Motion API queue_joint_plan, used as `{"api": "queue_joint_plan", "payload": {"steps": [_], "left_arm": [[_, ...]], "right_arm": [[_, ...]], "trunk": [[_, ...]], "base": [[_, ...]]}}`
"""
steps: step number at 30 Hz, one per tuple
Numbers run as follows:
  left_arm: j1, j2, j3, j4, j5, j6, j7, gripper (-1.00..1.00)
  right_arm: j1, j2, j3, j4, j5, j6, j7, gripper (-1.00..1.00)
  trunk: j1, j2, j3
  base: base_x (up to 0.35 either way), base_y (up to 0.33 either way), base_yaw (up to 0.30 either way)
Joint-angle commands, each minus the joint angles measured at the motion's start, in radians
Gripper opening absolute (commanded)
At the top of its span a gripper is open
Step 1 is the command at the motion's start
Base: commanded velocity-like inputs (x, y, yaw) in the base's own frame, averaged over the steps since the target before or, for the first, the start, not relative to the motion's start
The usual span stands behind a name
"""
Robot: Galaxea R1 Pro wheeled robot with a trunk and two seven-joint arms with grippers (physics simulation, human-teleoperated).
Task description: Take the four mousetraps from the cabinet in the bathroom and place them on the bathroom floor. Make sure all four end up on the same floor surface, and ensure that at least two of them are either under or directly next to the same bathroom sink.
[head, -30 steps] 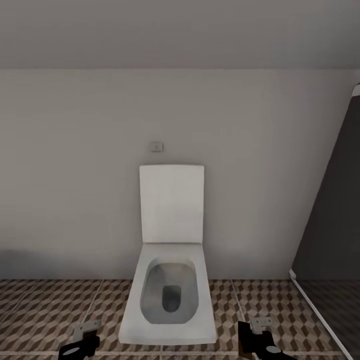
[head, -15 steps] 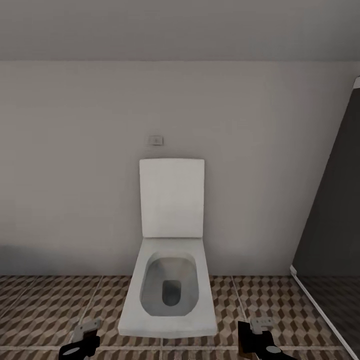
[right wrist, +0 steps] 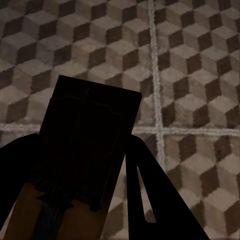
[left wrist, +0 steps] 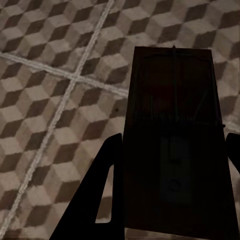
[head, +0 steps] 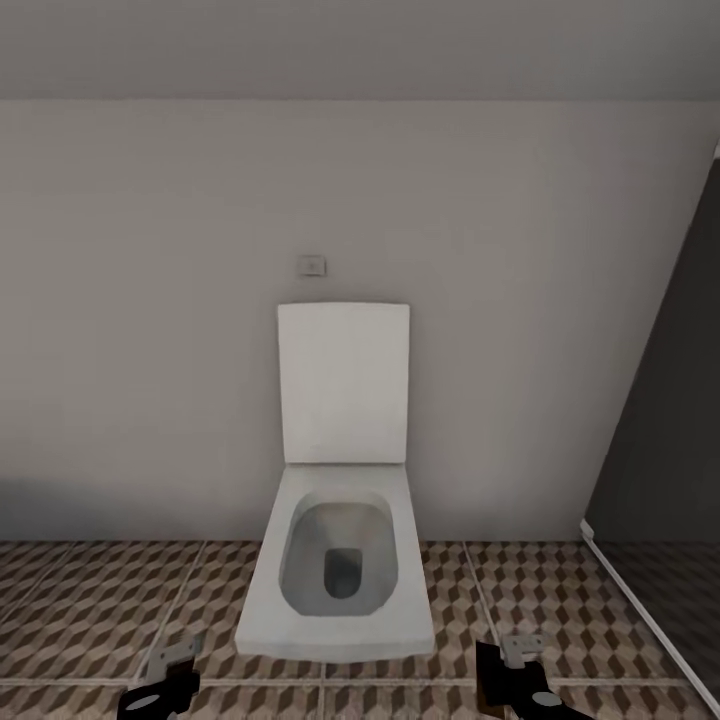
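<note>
Head cam faces a white rectangular toilet [head: 340, 570] with its lid up against a plain grey wall [head: 150, 350]; small pale flush plate [head: 313, 265] sits on the wall above the lid. Dark glass shower panel [head: 670, 440] stands at the right edge. Bathroom floor [head: 90, 610] is brown/beige/white cube-pattern tile with pale grout. Both arms sit low at the bottom of the head view: left gripper [head: 165, 675] left of the toilet, right gripper [head: 520, 665] right of it. Left wrist cam: left gripper [left wrist: 170, 165] has its two dark fingers [left wrist: 102, 185] closed against the sides of a flat rectangular mousetrap [left wrist: 172, 145], wire spring visible, board in shadow, held above the tile. Right wrist cam: right gripper [right wrist: 82, 175] likewise clamps a second flat mousetrap board [right wrist: 87, 135] between its fingers [right wrist: 150, 195], also off the floor.
</note>
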Motion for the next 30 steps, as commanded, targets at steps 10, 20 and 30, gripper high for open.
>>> {"api": "queue_joint_plan", "payload": {"steps": [10, 20, 30], "left_arm": [[0.000, 0.001, -0.009, -0.002, 0.003, 0.006, 0.011, -1.00], [0.000, 0.002, -0.011, -0.006, 0.005, 0.006, 0.009, -1.00], [0.000, 0.013, -0.010, -0.040, 0.006, 0.000, -0.001, -1.00]], "right_arm": [[-0.001, -0.001, -0.008, 0.004, 0.010, -0.004, -0.006, -1.00], [-0.001, -0.004, -0.009, -0.020, 0.011, -0.019, -0.006, -1.00], [-0.001, -0.003, -0.010, -0.059, 0.009, -0.051, 0.002, -1.00]], "trunk": [[0.004, -0.003, -0.040], [0.007, -0.004, -0.063], [0.007, -0.004, -0.063]], "base": [[0.153, 0.000, 0.000], [0.009, 0.000, 0.000], [0.000, 0.000, 0.000]]}}
